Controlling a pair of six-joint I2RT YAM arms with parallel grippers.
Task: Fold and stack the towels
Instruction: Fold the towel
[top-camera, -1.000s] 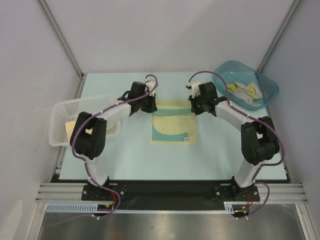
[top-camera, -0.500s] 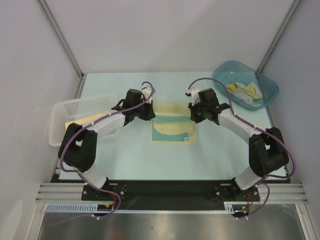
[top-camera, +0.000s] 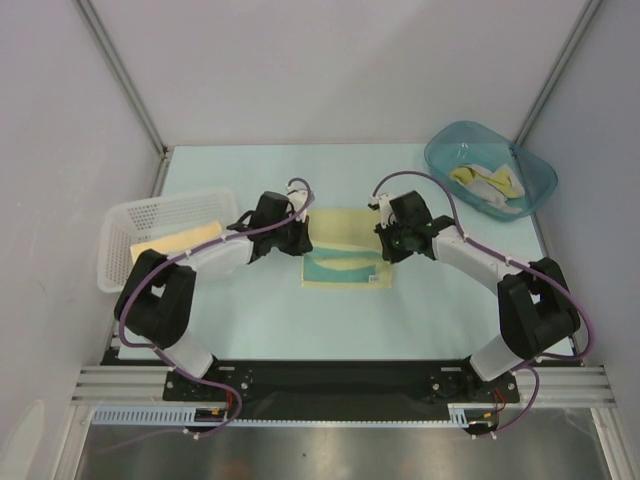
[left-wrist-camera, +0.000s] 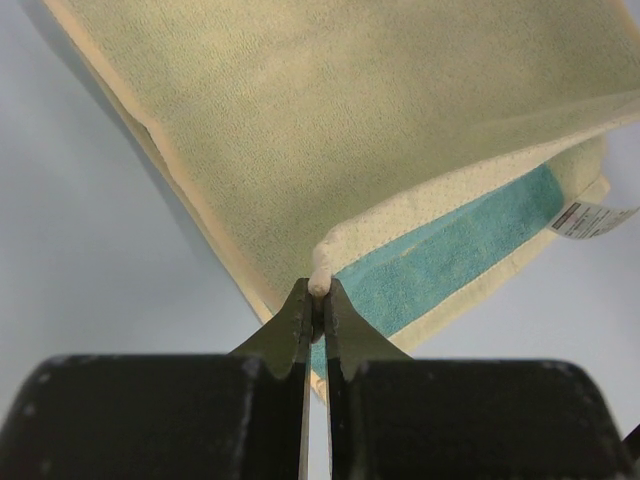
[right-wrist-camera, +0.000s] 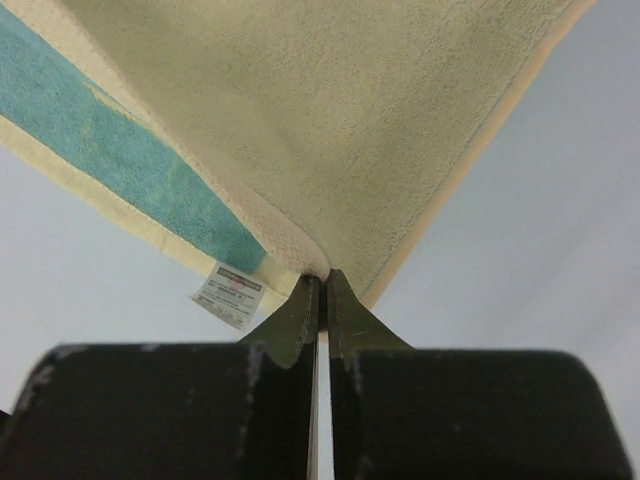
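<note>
Top external view shows 2 arms reaching in over the pale blue desk (top-camera: 260, 300), with the left claw (top-camera: 304, 242) at the left edge and the right claw (top-camera: 384, 243) at the right edge of a pale yellow and teal towel (top-camera: 345, 232) lying mid-desk between them. Its far part is doubled toward the near side, so plain yellow covers most of it and a teal band shows below. This view cannot show how the jaws stand. The left wrist view does: that claw is pinched tight on a lifted corner of the towel, the cloth draping away from it. In the right wrist view the other claw is clamped on the opposite corner, and a small white label (right-wrist-camera: 232, 293) shows just beside it. Only the overhead camera takes in the white mesh basket (top-camera: 120, 215) at left, holding a folded yellow towel (top-camera: 185, 238), and the teal tub (top-camera: 540, 175) at far right with crumpled towels (top-camera: 487, 185) inside.
</note>
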